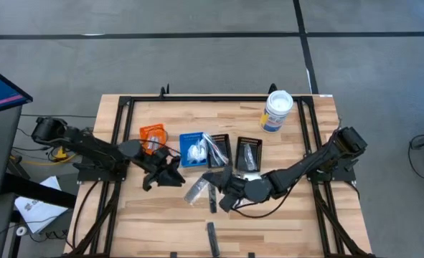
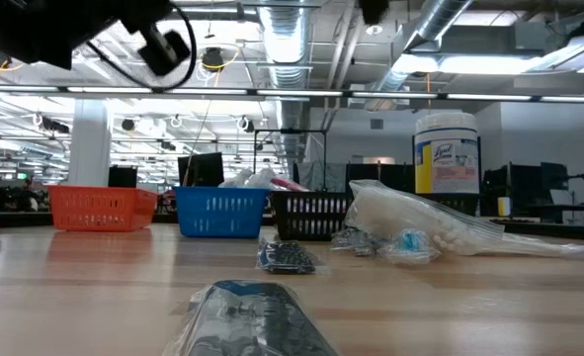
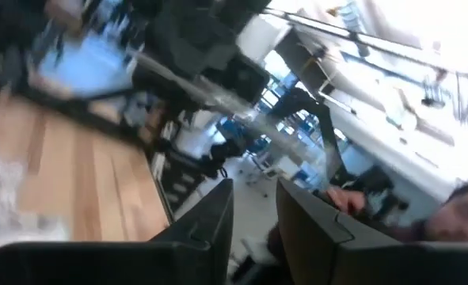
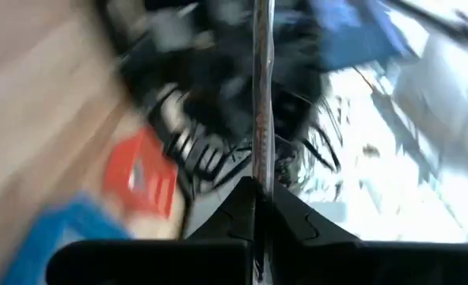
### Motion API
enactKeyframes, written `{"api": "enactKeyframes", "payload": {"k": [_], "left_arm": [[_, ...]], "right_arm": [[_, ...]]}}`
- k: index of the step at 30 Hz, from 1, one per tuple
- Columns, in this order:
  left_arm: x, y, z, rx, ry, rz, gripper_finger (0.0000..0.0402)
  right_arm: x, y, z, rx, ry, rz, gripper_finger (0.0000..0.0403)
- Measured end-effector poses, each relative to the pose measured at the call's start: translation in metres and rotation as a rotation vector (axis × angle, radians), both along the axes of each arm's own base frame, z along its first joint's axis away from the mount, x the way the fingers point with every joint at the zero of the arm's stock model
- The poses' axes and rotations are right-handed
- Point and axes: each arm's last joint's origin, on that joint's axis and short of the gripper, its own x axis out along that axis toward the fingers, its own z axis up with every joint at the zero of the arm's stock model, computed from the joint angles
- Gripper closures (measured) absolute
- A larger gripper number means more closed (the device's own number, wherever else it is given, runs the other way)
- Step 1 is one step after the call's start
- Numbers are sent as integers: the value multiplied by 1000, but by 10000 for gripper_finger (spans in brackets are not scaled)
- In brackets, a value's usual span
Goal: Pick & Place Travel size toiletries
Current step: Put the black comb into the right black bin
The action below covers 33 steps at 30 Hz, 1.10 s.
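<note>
My right gripper (image 1: 217,179) is over the table's middle, in front of the bins, and is shut on a slim clear-wrapped packet (image 4: 259,95) seen edge-on. My left gripper (image 1: 170,172) hovers just left of it, near the blue bin (image 1: 193,149); its fingers (image 3: 211,226) stand a little apart with nothing between them. A small dark piece (image 1: 213,206) lies flat on the table by my right gripper. Another dark piece (image 1: 212,236) lies near the front edge. The low view shows a clear crinkly packet (image 2: 410,225) lying on the table. My right gripper pinches the slim clear-wrapped packet between its two fingers at one end (image 4: 259,178). The packet runs straight out beyond the fingertips, along the fingers. It is clear of the table.
An orange bin (image 1: 153,136), the blue bin with white packets in it, and two black bins (image 1: 219,147) (image 1: 249,153) stand in a row at mid-table. A white tub with a blue label (image 1: 277,111) stands at the far right. Bare wood lies along the near edge.
</note>
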Motion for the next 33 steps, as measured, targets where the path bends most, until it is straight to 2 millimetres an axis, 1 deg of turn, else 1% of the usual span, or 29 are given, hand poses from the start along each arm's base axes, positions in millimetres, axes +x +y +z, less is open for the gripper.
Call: {"api": "enactKeyframes", "payload": {"k": [2, 5, 7, 9, 10, 12, 14, 15, 18, 21, 24, 27, 29, 33], "left_arm": [[-4, 1, 7, 76, -87, 22, 312], [-9, 2, 15, 166, -184, 69, 312], [-12, 1, 19, 215, -234, 98, 312], [-15, -2, 22, 280, -277, 169, 312], [-15, -6, 22, 315, -290, 211, 312], [-17, -14, 21, 396, -308, 302, 312], [-18, -23, 19, 478, -304, 388, 312], [-19, -26, 18, 513, -295, 431, 312], [-22, -32, 21, 539, -275, 533, 312], [-25, -34, 29, 493, -293, 542, 312], [-26, -34, 32, 463, -301, 537, 312], [-27, -34, 32, 451, -297, 539, 312], [-26, -34, 32, 454, -296, 539, 310], [-25, -34, 31, 478, -292, 556, 286]], "right_arm": [[1, -1, 13, 218, -176, -9, 399], [0, -5, 32, 628, -467, 9, 399], [0, -9, 37, 826, -552, 33, 399], [2, -14, 37, 1016, -546, 102, 399], [5, -18, 36, 1132, -523, 165, 399], [13, -28, 33, 1350, -432, 291, 399], [20, -41, 29, 1510, -349, 362, 399], [24, -47, 26, 1556, -331, 364, 399], [30, -60, 16, 1587, -290, 284, 400], [32, -67, 9, 1581, -246, 220, 400], [32, -67, 6, 1531, -213, 217, 398], [32, -63, 13, 1521, -230, 250, 395], [31, -60, 13, 1519, -222, 255, 395], [31, -58, 13, 1516, -212, 259, 398]]}}
